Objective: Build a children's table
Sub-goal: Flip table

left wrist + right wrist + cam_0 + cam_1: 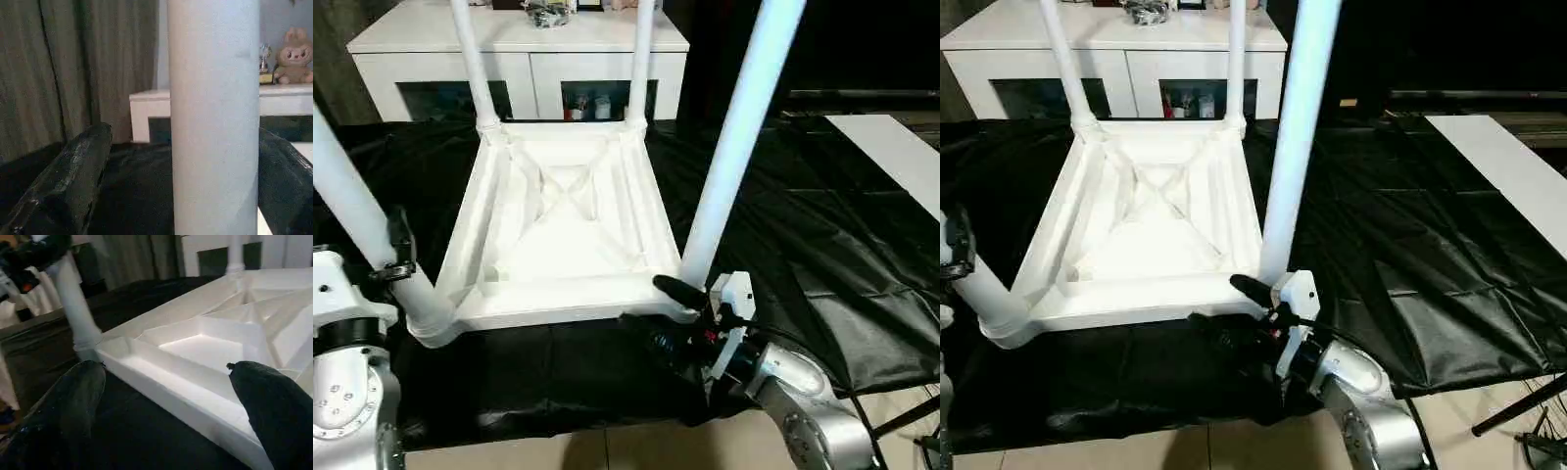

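Observation:
The children's table lies upside down on a black cloth, its white tabletop (558, 235) showing the X-ribbed underside. All four white legs stand up from the corner sockets. My left gripper (384, 259) stands open around the near-left leg (352, 206), just above its socket. In the left wrist view that leg (212, 122) rises between the fingers, with a gap to one finger (68, 181). My right gripper (664, 311) is open at the near-right corner, below the near-right leg (729, 147). Its fingers (73, 406) straddle the tabletop's near rim (195, 406) without closing on it.
A white cabinet (519, 49) with dark glass doors stands behind the table. A flat white board (901, 157) lies on the cloth at the right. The black cloth (803, 225) is wrinkled, and tiled floor (607, 452) starts at its near edge. Curtains (73, 63) hang to the left.

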Tool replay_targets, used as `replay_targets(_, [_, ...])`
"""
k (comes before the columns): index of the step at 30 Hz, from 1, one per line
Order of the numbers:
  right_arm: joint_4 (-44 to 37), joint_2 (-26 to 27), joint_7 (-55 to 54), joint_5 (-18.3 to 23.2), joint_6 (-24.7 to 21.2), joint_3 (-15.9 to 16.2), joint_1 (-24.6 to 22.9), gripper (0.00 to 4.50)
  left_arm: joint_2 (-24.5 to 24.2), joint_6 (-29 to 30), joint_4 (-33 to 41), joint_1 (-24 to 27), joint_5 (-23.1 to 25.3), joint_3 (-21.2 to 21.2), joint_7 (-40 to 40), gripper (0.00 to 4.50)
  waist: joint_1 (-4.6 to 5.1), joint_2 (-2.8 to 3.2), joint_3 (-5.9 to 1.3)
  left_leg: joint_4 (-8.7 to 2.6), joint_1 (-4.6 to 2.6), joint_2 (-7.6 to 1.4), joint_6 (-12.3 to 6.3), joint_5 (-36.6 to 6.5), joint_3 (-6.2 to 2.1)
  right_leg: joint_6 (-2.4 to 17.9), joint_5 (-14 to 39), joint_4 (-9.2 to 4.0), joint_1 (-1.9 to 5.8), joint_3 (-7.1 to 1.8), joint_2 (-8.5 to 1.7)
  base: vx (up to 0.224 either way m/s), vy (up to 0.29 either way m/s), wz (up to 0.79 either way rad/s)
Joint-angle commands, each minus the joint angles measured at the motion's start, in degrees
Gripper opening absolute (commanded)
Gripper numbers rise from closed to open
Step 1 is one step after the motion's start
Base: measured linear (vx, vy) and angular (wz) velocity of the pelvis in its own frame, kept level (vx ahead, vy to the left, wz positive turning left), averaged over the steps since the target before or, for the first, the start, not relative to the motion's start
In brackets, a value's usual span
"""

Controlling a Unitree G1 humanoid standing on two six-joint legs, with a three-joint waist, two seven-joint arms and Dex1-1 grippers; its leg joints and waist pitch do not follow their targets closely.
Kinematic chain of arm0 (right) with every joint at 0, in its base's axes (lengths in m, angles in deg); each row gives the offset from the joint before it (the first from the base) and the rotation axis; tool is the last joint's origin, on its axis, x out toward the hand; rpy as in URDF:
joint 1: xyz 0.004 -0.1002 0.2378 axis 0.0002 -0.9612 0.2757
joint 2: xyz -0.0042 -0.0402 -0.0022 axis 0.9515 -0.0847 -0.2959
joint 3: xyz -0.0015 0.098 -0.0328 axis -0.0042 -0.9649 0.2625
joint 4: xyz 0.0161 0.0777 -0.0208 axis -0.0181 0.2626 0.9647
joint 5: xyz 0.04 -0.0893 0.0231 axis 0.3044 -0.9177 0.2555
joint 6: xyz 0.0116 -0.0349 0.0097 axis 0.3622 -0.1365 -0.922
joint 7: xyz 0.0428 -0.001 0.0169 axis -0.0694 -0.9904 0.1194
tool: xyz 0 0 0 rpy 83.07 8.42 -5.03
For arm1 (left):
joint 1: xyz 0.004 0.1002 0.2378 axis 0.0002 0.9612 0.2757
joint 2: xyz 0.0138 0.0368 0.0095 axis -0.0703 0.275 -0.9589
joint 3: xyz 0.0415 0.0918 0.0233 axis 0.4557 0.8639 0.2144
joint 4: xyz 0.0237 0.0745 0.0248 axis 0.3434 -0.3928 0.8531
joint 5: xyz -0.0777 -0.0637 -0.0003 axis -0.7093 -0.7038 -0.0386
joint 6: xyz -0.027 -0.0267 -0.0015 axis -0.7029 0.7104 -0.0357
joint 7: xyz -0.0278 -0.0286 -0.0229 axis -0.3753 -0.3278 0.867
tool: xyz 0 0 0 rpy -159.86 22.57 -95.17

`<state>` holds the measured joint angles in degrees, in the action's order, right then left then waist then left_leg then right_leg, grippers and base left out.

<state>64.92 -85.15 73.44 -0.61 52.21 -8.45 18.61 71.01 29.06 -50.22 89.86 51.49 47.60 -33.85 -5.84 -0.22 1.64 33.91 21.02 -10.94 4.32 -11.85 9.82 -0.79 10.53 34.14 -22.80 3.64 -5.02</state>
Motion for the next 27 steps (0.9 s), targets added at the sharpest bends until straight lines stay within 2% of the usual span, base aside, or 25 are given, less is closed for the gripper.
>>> replay_targets(1, [-2.04, -0.42, 0.89, 0.97, -0.67, 0.13, 0.14, 4.5, -0.15, 2.45, -0.1, 0.58, -2.11, -1.12, -0.21, 4.4, -0.35, 0.48, -2.27, -4.84, -0.12, -2.1, -0.61, -14.16, -0.96, 7.64, 8.64, -3.6, 2.15, -2.4, -2.55, 0.0, 0.0, 0.0])
replay_targets(5, [-2.81, -0.93, 2.21, 2.01, -1.88, 0.37, -0.14, 4.5, -0.12, 3.06, 0.3, 0.82, -3.07, -0.95, 0.69, 3.94, -0.44, 0.6, -2.18, -4.97, -0.14, -2.17, -0.64, -15.05, -1.01, 7.38, 10.52, -3.82, 2.11, -2.41, -2.58, 0.0, 0.0, 0.0])
replay_targets(6, [-3.01, -1.05, 2.56, 2.28, -2.09, 0.47, -0.22, 4.5, -0.13, 3.11, 0.39, 0.86, -3.1, -0.9, 0.8, 3.94, -0.4, 0.55, -2.23, -4.97, -0.11, -2.17, -0.59, -15.25, -1.07, 7.18, 10.76, -3.83, 2.2, -2.39, -2.57, 0.0, 0.0, 0.0])
replay_targets(9, [-4.39, -2.72, 5.46, 3.79, -2.6, 1.6, -0.72, 4.5, -0.47, 3.73, 1.2, 1.2, -3.83, -0.3, 1.29, 3.68, -0.45, 0.6, -2.29, -4.87, -0.11, -2.23, -0.61, -15.07, -1.06, 7.14, 9.93, -3.83, 2.21, -2.39, -2.56, 0.0, 0.0, 0.0])
replay_targets(12, [-4.44, -3.21, 6.05, 3.59, -2.59, 1.78, -0.69, 4.5, -0.82, 4.61, 1.52, 1.28, -4.96, 0.02, 1.57, 3.56, -0.45, 0.62, -2.28, -4.87, -0.08, -2.21, -0.8, -14.83, -1.04, 7.44, 9.76, -3.73, 2.21, -2.37, -2.59, 0.0, 0.0, 0.0])
replay_targets(16, [-4.02, -3.03, 5.82, 3.48, -2.34, 1.55, -0.39, 4.5, -1.06, 5.7, 1.5, 1.25, -6.12, 0.33, 2.44, 3.18, -0.49, 0.58, -2.21, -4.92, -0.16, -2.18, -0.47, -15.48, -1.03, 7.33, 11.52, -3.93, 2.06, -2.38, -2.56, 0.0, 0.0, 0.0])
replay_targets(18, [-3.85, -3.12, 5.83, 3.62, -2.24, 1.64, -0.26, 4.5, -1.52, 7.28, 1.55, 1.36, -7.43, 0.66, 3.49, 3.12, -0.57, 0.55, -2.21, -4.95, -0.13, -2.17, -0.31, -15.35, -1.04, 7.21, 11.57, -3.89, 2.11, -2.39, -2.57, 0.0, 0.0, 0.0])
replay_targets(21, [-3.58, -3.23, 5.86, 3.67, -2.01, 1.87, -0.1, 4.5, -2.79, 10.42, 1.49, 1.73, -9.37, 1.15, 5.49, 2.75, -0.6, 0.64, -2.23, -4.94, -0.16, -2.13, -0.25, -15.15, -1.05, 7.2, 11.37, -3.85, 2.04, -2.37, -2.49, 0.0, 0.0, 0.0])
replay_targets(24, [-3.25, -3.11, 5.81, 3.55, -1.77, 1.95, 0.16, 4.5, -4.58, 12.98, 1.23, 1.97, -10.57, 1.38, 7.2, 2.65, -0.81, 0.73, -2.24, -4.94, -0.27, -2.12, -0.13, -15.17, -1.02, 7.21, 11.44, -3.78, 1.95, -2.39, -2.44, 0.0, 0.0, 0.0])
replay_targets(25, [-3.16, -3.07, 5.78, 3.5, -1.71, 1.93, 0.23, 4.5, -4.79, 13.37, 1.16, 1.94, -10.84, 1.37, 7.4, 2.48, -0.86, 0.65, -2.22, -4.96, -0.34, -2.12, -0.05, -15.35, -0.98, 7.35, 11.33, -3.81, 1.93, -2.4, -2.45, 0.0, 0.0, 0.0])
replay_targets(26, [-3.08, -3.02, 5.75, 3.47, -1.67, 1.92, 0.29, 4.5, -5.06, 13.69, 1.1, 1.95, -10.9, 1.31, 7.5, 2.33, -0.89, 0.96, -2.27, -4.97, -0.31, -2.15, 0.07, -15.07, -1.07, 7.53, 10.47, -3.67, 1.99, -2.38, -2.44, 0.0, 0.0, 0.0])
replay_targets(27, [-3.03, -2.98, 5.73, 3.46, -1.66, 1.91, 0.33, 4.5, -5.23, 13.87, 1.07, 1.95, -10.87, 1.27, 7.55, 2.25, -0.83, 0.88, -2.24, -4.96, -0.32, -2.15, 0.08, -15.19, -1.03, 7.54, 10.24, -3.75, 1.97, -2.37, -2.4, 0.0, 0.0, 0.0])
